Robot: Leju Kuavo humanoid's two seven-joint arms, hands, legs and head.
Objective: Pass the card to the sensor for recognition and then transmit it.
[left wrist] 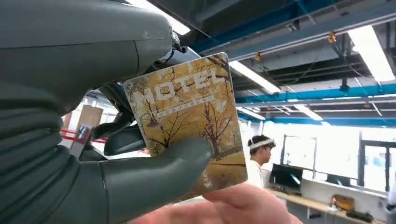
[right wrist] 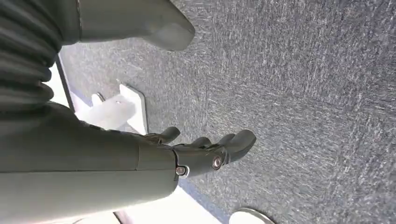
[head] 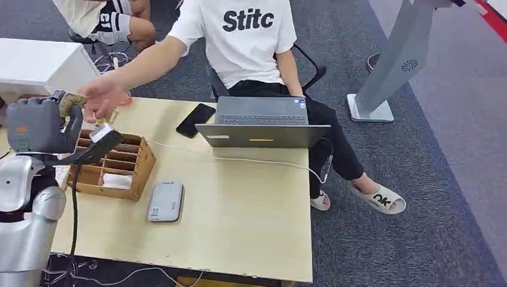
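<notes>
My left hand [head: 39, 125] is raised at the table's left end and pinches a yellow hotel card [head: 70, 101] between thumb and fingers. In the left wrist view the card [left wrist: 187, 121] shows autumn trees and the word HOTEL, with my thumb [left wrist: 154, 172] pressed on its face. A person's hand [head: 103, 98] reaches across the table and touches the card's edge; the fingertips [left wrist: 229, 207] show just under it. A grey card sensor [head: 165, 202] lies flat on the table. My right hand [right wrist: 205, 151] hangs over the carpet, fingers apart, holding nothing.
A cardboard compartment box [head: 116, 164] stands below my left hand. An open laptop [head: 262, 122] and a black phone [head: 195, 119] lie on the wooden table [head: 239, 221]. The person in a white shirt [head: 245, 36] sits behind it. A grey stand [head: 391, 66] is right.
</notes>
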